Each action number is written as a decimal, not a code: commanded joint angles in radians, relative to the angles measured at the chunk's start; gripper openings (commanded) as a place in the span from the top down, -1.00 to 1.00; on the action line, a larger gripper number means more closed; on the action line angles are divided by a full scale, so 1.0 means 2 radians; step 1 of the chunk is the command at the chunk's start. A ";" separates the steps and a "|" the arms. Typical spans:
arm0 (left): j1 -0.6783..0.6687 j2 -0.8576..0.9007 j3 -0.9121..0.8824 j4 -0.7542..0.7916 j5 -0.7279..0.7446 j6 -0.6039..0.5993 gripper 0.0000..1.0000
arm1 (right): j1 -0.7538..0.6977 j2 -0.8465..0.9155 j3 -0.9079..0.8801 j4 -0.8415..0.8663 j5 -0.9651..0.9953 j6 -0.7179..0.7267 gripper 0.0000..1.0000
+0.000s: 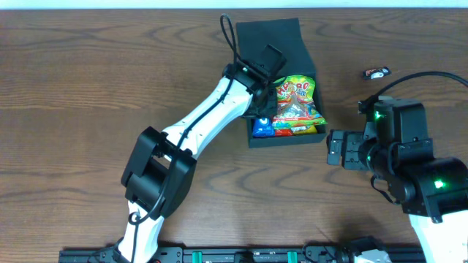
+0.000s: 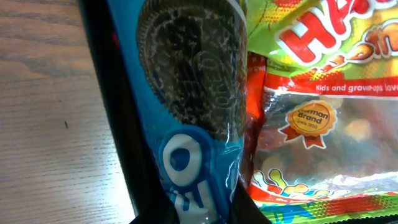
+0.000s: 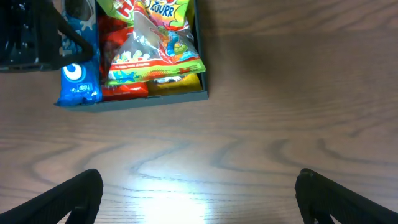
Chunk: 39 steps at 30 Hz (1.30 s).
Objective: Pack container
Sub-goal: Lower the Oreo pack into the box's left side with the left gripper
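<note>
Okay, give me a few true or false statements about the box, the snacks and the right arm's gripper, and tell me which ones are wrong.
1. The container has its flap lid open. True.
2. The blue cookie packet lies on the table outside the container. False: it sits in the container, beside the green gummy bag.
3. The right gripper is open and holds nothing. True.
4. The right gripper holds the green gummy bag. False: the bag lies in the container.
5. A small dark packet lies on the table, apart from the container. True.
</note>
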State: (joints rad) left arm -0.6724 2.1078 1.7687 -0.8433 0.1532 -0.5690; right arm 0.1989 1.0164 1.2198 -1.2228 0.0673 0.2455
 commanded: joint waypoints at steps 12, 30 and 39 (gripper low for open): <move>-0.002 0.007 -0.016 0.004 -0.042 -0.019 0.88 | 0.004 0.000 0.001 -0.001 0.002 0.006 -0.99; -0.003 0.007 -0.016 0.007 -0.038 -0.019 0.63 | 0.004 0.000 0.001 0.000 0.002 0.006 -0.98; -0.004 0.007 -0.015 0.010 -0.038 -0.019 0.03 | 0.004 0.000 0.001 0.000 0.002 0.006 -0.99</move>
State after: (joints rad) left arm -0.6827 2.1078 1.7439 -0.8185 0.0978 -0.6064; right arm 0.1989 1.0164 1.2198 -1.2228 0.0673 0.2455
